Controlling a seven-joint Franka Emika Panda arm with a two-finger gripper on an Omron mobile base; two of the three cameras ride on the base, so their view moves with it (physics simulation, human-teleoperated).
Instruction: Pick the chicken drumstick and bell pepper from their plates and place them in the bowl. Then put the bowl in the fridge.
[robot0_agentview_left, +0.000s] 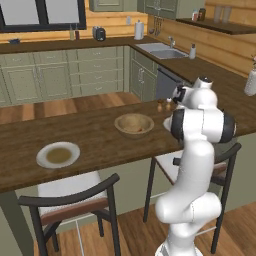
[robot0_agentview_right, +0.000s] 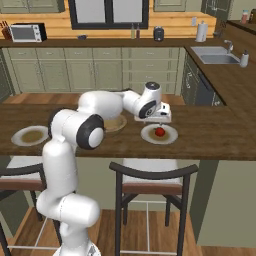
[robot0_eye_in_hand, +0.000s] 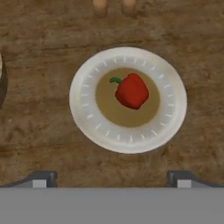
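Note:
The red bell pepper (robot0_eye_in_hand: 131, 91) with a green stem lies in the brownish centre of a whitish plate (robot0_eye_in_hand: 87, 118) on the wooden counter. My gripper (robot0_eye_in_hand: 111, 179) hovers straight above it, open, its fingertips (robot0_eye_in_hand: 41, 179) spread less wide than the plate and holding nothing. From the right base view, the gripper (robot0_agentview_right: 160, 122) hangs just over the pepper (robot0_agentview_right: 159, 132). The tan wooden bowl (robot0_agentview_left: 134, 124) stands to the left of that plate, partly behind my arm. A second plate (robot0_agentview_left: 58, 154) further left holds nothing. The chicken drumstick is hidden; the bowl's inside is too blurred to tell.
Two small brownish items (robot0_eye_in_hand: 99, 5) stand just past the pepper's plate. Dark-framed chairs (robot0_agentview_right: 152, 175) are tucked under the counter's near edge. A sink (robot0_agentview_left: 162, 51) and green-grey cabinets (robot0_agentview_left: 60, 75) line the far walls.

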